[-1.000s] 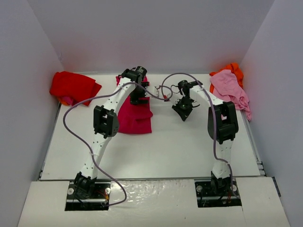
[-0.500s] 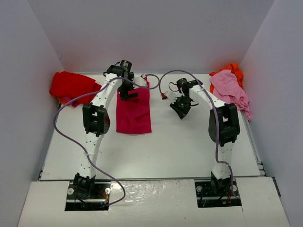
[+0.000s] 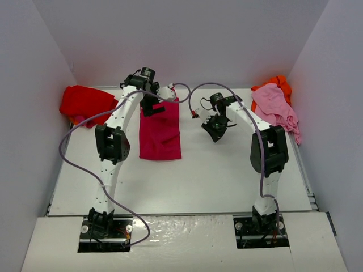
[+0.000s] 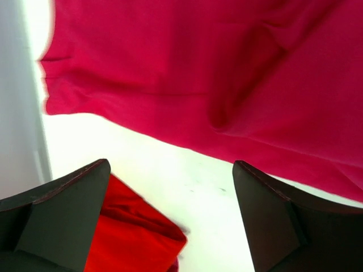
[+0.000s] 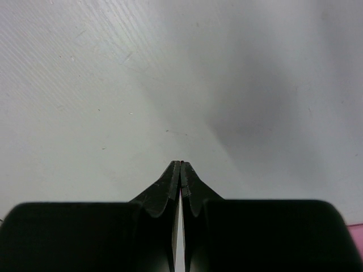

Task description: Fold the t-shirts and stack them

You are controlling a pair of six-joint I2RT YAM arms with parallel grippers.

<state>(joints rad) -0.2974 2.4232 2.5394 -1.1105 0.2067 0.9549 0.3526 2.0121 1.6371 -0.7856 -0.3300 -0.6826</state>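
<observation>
Left arm has swung off to the left over the last second, so the crimson-magenta t-shirt isn't half hidden under it anymore. That shirt sits folded into a long narrow rectangle, flat on the white table, a bit left of centre and running front to back. A few soft creases in it, otherwise pretty tidy.

Left gripper hangs by the far left corner of that shirt, and it's released now: jaws spread wide, nothing between them. In the left wrist view the two dark fingers stand well apart with bare table in the gap. Crimson cloth fills the top of the picture and a bit of the bright red t-shirt pokes in at the bottom left.

That bright red one is a loose heap in the far left corner of the table, well apart from the folded shirt. Over in the far right corner the pale pink t-shirt is crumpled on top of the orange t-shirt, with the pink trailing down along the right edge of the table.

Right gripper sits between the folded shirt and the pink pile, touching neither. It's clenched tight on nothing, tips pressed together over bare table in the right wrist view.
</observation>
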